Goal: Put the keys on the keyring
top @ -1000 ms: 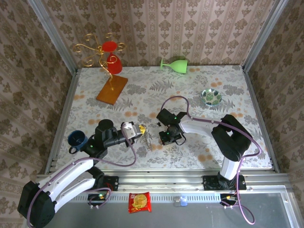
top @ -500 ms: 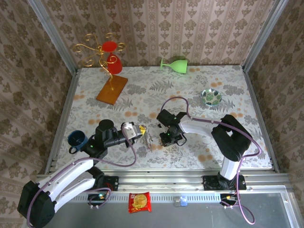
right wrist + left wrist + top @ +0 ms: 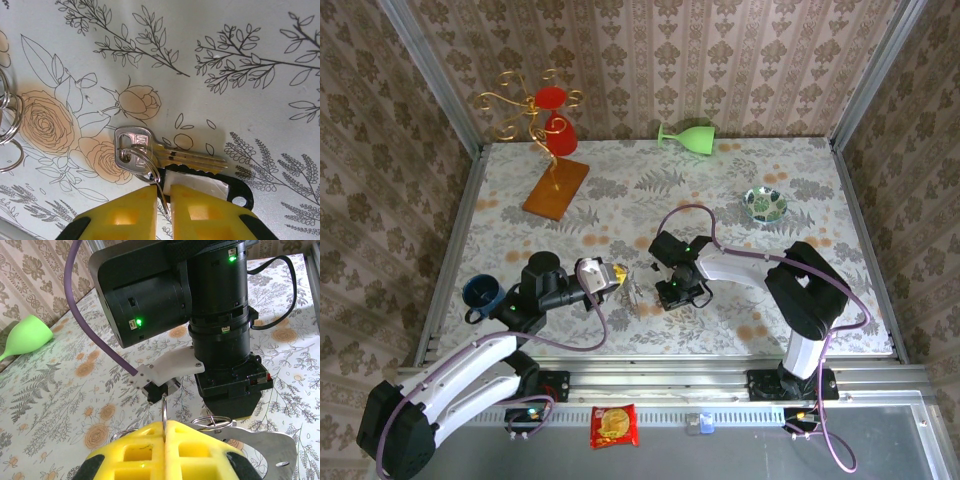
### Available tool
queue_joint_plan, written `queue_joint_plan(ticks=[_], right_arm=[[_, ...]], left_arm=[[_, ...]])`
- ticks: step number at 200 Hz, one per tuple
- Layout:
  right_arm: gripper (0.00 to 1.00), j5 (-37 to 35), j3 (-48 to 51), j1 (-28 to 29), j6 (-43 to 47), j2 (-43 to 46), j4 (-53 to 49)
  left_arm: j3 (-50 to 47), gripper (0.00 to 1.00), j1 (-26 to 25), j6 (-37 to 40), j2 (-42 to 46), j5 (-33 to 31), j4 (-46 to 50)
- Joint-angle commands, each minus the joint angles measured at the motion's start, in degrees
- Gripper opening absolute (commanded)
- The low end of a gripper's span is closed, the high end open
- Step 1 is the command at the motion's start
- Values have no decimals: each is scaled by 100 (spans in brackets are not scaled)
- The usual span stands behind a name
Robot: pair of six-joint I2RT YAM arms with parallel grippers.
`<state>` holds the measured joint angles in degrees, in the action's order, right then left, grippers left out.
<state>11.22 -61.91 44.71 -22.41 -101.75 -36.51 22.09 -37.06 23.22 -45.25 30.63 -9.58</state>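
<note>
Near the table's [image 3: 620, 200] near edge, mid-width, we see right gripper [image 3: 164, 192] parted slightly, key [image 3: 150, 150] lying flat, its small ring [image 3: 141, 161] in the gap. Just left: left gripper [image 3: 165, 429] clenched on upright keyring [image 3: 164, 409].

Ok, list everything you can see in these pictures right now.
keyring: one, silver, upright in the left gripper
key: one seen, silver, flat on the cloth, with small ring and black tag
goblet: one, green, on its side, far edge
dish: one, green-patterned, far right
mug: one, dark blue, near left
stand: one, gold wire, far left, red cup on it
snack packet: one, red-yellow, near rail
left gripper: yellow fingers, shut on the keyring
right gripper: yellow fingers, just above the key
</note>
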Motion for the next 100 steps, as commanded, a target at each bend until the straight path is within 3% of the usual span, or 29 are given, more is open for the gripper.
queue_joint_plan(ticks=[1, 100], right_arm=[[17, 152, -151, 55, 88, -82, -268], [14, 126, -204, 69, 75, -170, -230]], left_arm=[[56, 0, -25, 119, 63, 35, -118], [50, 0, -27, 119, 69, 48, -101]])
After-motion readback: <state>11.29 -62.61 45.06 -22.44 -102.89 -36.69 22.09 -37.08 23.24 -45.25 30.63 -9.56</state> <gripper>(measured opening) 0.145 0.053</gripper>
